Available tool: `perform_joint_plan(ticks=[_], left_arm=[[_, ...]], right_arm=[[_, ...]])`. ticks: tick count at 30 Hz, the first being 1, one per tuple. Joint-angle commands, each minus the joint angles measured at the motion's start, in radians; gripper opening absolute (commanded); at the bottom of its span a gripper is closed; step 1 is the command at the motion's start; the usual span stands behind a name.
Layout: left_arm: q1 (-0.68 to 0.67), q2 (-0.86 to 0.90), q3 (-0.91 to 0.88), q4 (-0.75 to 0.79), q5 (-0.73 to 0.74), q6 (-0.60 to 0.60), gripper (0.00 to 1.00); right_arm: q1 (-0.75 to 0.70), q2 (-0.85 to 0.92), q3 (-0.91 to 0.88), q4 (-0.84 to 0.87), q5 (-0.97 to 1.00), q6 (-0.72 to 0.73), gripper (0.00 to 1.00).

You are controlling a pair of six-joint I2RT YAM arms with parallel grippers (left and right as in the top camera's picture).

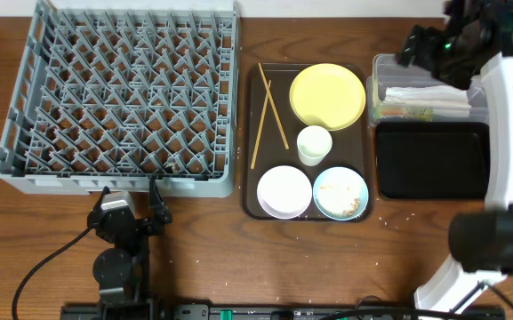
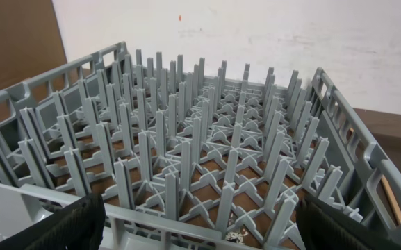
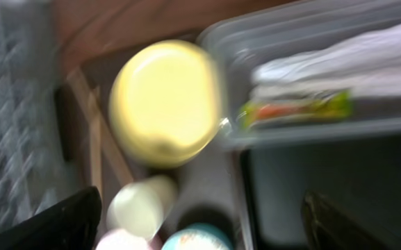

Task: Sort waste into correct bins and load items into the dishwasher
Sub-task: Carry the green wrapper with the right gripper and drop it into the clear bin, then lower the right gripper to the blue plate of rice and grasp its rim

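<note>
The grey dishwasher rack [image 1: 123, 98] [image 2: 200, 139] stands at the far left with no dishes in it. A brown serving tray [image 1: 252, 133] holds the yellow plate [image 1: 327, 96] [image 3: 164, 101], two chopsticks [image 1: 269, 116], white cup [image 1: 314, 144] [image 3: 141, 205], white bowl [image 1: 284, 190] and blue-sided bowl [image 1: 340, 193] with rice scraps. The clear tub [image 1: 478, 98] [image 3: 311, 28] contains the napkin [image 1: 425, 96] [image 3: 339, 59] and wrapper [image 1: 404, 113] [image 3: 294, 109]. Below it the black tray [image 1: 432, 160] [image 3: 304, 180] holds nothing. My right gripper [image 1: 425, 49] [image 3: 201, 201] hovers open over the tub's left end. Open too, my left gripper [image 1: 130, 188] [image 2: 200, 212] faces the rack's near wall.
The right arm's white forearm extends beside the black tray. The left arm's base and cable [image 1: 114, 258] sit at the table's near edge. Small white bits [image 2: 235, 236] lie under the rack's near pegs. The right wrist view is blurred.
</note>
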Motion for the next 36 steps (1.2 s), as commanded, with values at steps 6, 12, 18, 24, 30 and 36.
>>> perform_joint_plan(ticks=[6,12,18,24,30,36], left_arm=[[-0.003,-0.005,-0.03,-0.019,-0.019,0.006,0.89],[-0.003,-0.005,-0.03,-0.019,-0.019,0.006,0.89],[-0.003,-0.005,-0.03,-0.019,-0.019,0.006,0.89],[-0.003,-0.005,-0.03,-0.019,-0.019,0.006,0.89],[-0.003,-0.005,-0.03,-0.019,-0.019,0.006,0.89],[-0.003,-0.005,-0.03,-0.019,-0.019,0.006,0.89]], right_arm=[[0.24,-0.021,-0.031,-0.184,0.079,-0.019,0.83],[0.383,-0.019,-0.147,-0.164,0.13,0.025,0.84],[0.441,-0.019,-0.32,-0.002,0.224,0.17,0.84],[0.435,-0.019,-0.4,0.11,0.221,0.186,0.84],[0.449,-0.019,-0.416,0.063,0.221,0.173,0.8],[0.535,-0.019,-0.53,0.026,0.22,-0.018,0.77]])
